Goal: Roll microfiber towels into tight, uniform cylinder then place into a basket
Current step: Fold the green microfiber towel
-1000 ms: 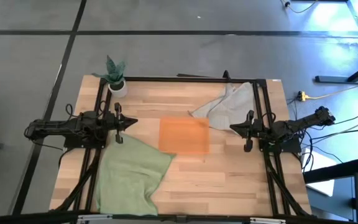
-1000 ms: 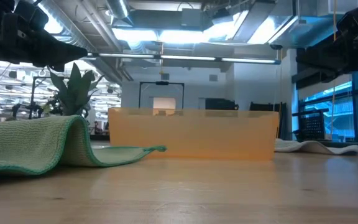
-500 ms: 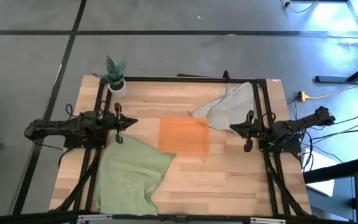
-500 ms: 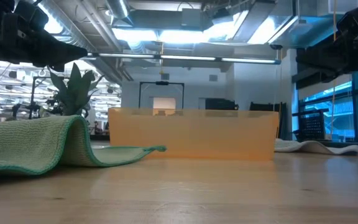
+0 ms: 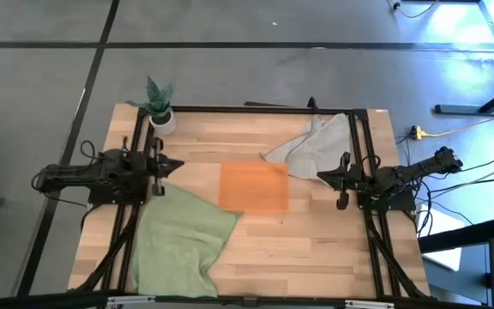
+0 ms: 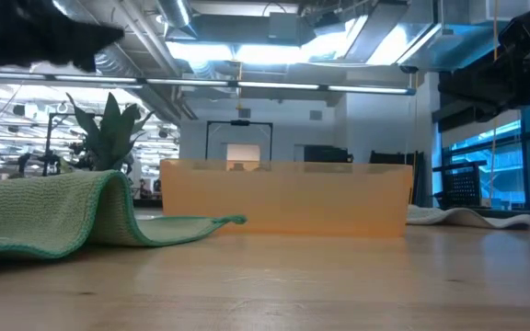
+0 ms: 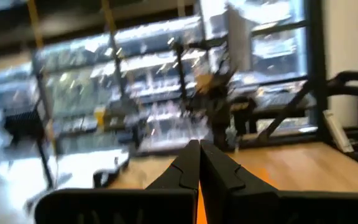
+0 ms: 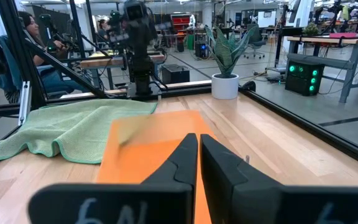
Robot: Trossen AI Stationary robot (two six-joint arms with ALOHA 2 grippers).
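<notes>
A green towel [image 5: 178, 240] lies crumpled on the table's near left; the low view shows it [image 6: 53, 207] humped in a raised fold. A grey towel [image 5: 311, 142] lies bunched at the far right. The orange basket [image 5: 254, 187] stands at the table's middle and shows nothing in it. My left gripper [image 5: 178, 164] is shut and empty above the table, left of the basket and just beyond the green towel's far edge. My right gripper [image 5: 321, 178] is shut and empty above the table, right of the basket. Both show shut in their wrist views [image 7: 199, 163] [image 8: 198, 155].
A small white pot with a green plant [image 5: 161, 116] stands at the far left corner. A black frame [image 5: 256, 109] runs along the table's far edge and both sides. Bare wood [image 5: 316, 249] lies near and right of the basket. A person [image 8: 33, 31] sits beyond the table.
My left gripper has drawn back a little toward the table's left and far edges and has risen, staying shut. The towels and the basket have not moved.
</notes>
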